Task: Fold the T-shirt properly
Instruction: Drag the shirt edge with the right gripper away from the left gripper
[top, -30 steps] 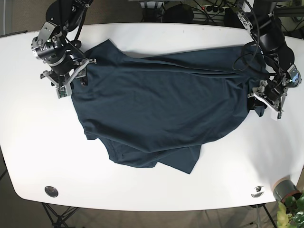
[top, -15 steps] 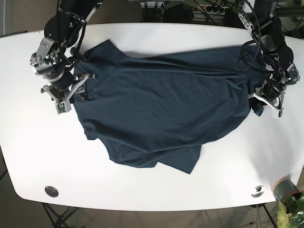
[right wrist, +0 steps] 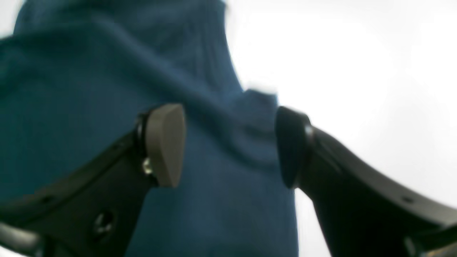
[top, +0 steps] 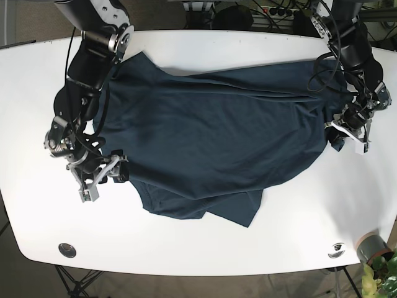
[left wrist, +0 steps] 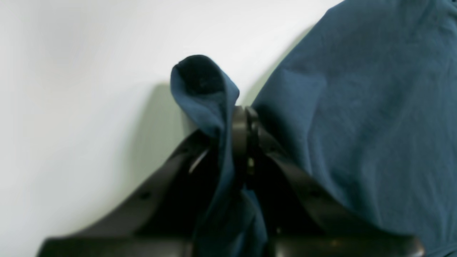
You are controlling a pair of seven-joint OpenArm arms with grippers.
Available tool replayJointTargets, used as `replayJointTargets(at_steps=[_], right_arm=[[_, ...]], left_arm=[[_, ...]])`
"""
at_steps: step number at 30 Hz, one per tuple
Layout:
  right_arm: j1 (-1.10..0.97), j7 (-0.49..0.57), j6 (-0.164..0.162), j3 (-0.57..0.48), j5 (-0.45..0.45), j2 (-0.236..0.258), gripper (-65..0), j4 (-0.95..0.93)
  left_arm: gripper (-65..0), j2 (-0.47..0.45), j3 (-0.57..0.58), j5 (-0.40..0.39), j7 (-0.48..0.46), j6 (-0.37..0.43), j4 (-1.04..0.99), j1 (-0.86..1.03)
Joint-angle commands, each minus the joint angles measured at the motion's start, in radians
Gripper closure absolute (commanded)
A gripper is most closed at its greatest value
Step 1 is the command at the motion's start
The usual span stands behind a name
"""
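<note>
A: Start with the big things. What fills the base view?

B: The white table [top: 205, 245], and spread across its middle the dark teal T-shirt [top: 211, 136], rumpled, with a loose flap doubled under at lower centre of the frame.

A: And the arms?

B: The right gripper [top: 102, 174] sits at lower left of the base view, at the shirt's left edge. Its wrist view shows the jaws spread apart with cloth lying between and below them, nothing pinched yet. The left gripper [top: 348, 131] is at the right edge of the frame, jaws closed onto a bunched corner of the shirt; its wrist view shows a small fold of fabric poking up past the closed tips.

A: So what makes this step go well?

B: I'd judge the right arm is setting up its grasp. It should come down on the very edge of the cloth, taking one layer, not a wad, and close fully before any lift. The left grasp looks thin, only a small fold, so both arms would do best to pull evenly and gently, keeping the cloth taut without tugging that corner free.

A: Smallest thing?

B: A small round metal fitting [top: 67, 249] in the table's lower left corner.
</note>
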Motion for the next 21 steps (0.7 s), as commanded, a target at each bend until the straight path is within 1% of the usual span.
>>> replayJointTargets(at_steps=[1,4,9,17,19,20,21], right_arm=[[0.124,0.078,0.002,-0.001,-0.041,0.012,-38.0,-0.155],[0.19,0.141,0.002,-0.001,-0.101,0.022,-38.4,-0.261],[0.3,0.307,0.004,-0.001,-0.21,0.035,-46.6,-0.486],[0.394,0.621,0.002,0.001,-0.356,0.052,-46.6,-0.821],[0.392,0.701,-0.007,0.001,-0.376,0.069,-46.6,-0.887],[0.392,0.724,-0.016,0.001,-0.38,0.071,-46.6,-0.907],[0.392,0.749,-0.033,0.001,-0.391,0.072,-46.6,-0.934]], left_arm=[[0.0,-0.015,0.0,0.01,0.012,-0.001,0.012,-0.013],[0.0,-0.015,-0.002,0.01,0.012,-0.001,0.012,-0.013],[0.0,-0.014,-0.002,0.01,0.012,-0.001,0.012,-0.012],[0.0,-0.019,-0.002,0.01,0.012,-0.001,0.012,-0.012],[0.0,-0.02,-0.002,0.01,0.012,-0.001,0.012,-0.012],[0.0,-0.02,-0.002,0.01,0.012,-0.001,0.012,-0.012],[0.0,-0.02,-0.002,0.01,0.012,-0.001,0.012,-0.012]])
